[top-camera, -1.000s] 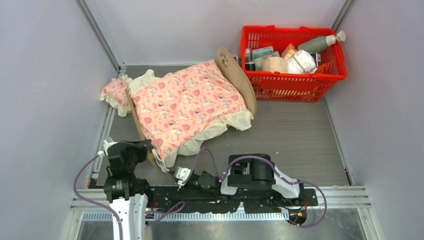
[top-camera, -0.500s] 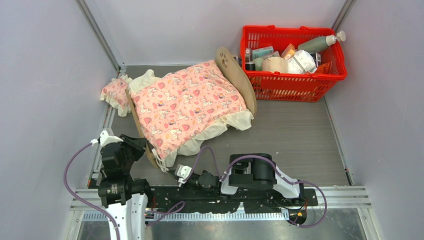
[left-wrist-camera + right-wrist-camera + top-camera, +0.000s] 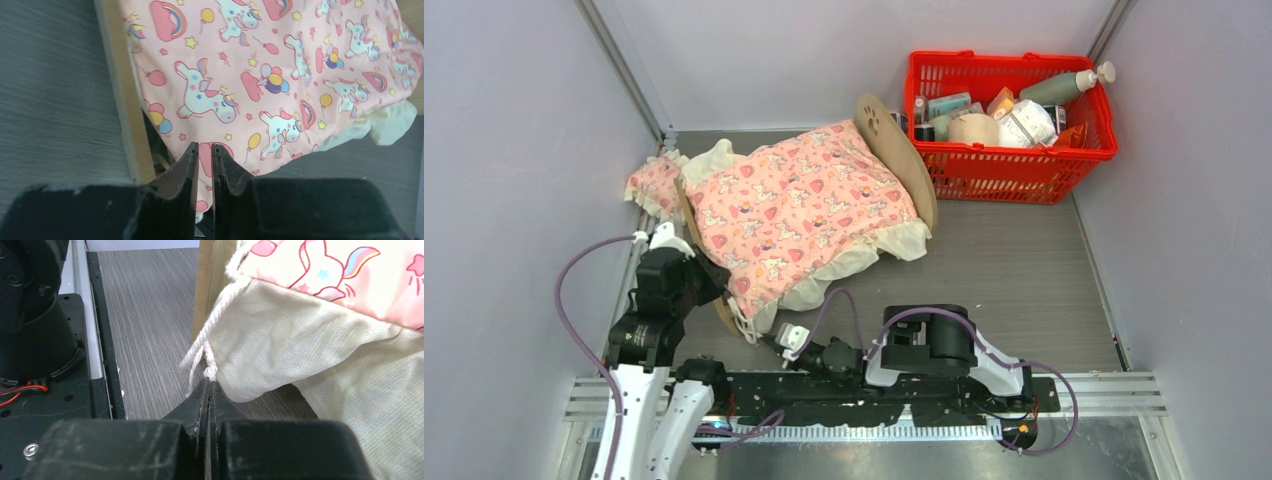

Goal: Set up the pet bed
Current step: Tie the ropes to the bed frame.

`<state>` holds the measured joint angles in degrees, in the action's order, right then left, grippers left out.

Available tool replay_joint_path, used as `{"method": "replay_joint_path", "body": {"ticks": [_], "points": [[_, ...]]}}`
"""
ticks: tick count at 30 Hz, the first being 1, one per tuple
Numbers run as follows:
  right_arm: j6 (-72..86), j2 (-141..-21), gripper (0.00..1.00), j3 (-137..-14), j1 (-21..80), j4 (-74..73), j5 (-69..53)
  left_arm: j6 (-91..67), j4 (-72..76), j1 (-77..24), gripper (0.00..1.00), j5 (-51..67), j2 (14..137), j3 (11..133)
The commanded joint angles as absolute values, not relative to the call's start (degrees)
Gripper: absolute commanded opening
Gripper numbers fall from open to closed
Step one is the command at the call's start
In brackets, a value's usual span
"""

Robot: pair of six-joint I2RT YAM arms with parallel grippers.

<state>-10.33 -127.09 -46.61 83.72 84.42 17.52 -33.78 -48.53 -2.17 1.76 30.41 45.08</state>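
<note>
One pillow [image 3: 652,185]: lay far left on the table [image 3: 1024,280], pink with a cream frill.
Left pincer [image 3: 204,146]: jaws stood a narrow slit apart, over the lower edge of the blanket [image 3: 260,75].
Pet bed [image 3: 894,145]: sat centre-left on the table, its headboard just beside the basket.
Blanket: was spread over the bed, its frill hanging on the near side.
Right pincer [image 3: 207,382]: was closed, its tips against a white cord [image 3: 221,302] under the frill.
Red basket [image 3: 1009,170]: stood in the far right corner, packed with items.
</note>
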Motion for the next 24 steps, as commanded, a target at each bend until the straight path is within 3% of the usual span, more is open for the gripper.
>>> {"method": "replay_joint_path", "body": {"ticks": [1, 5, 24], "points": [[-9.22, -125.86, 0.05, -46.72, 83.04, 90.91, 18.13, -34.02, -49.03, -10.53, 0.17, -6.65, 31.29, 47.64], [-8.82, -126.01, 0.05, -46.04, 82.76, 91.65, 17.82, -35.70, -55.54, -15.67, 0.25, -14.26, 32.30, 48.67], [-8.01, -125.76, 0.05, -45.08, 82.35, 92.68, 17.40, -44.31, -57.30, -26.63, 0.27, -20.24, 33.84, 46.38]]}}
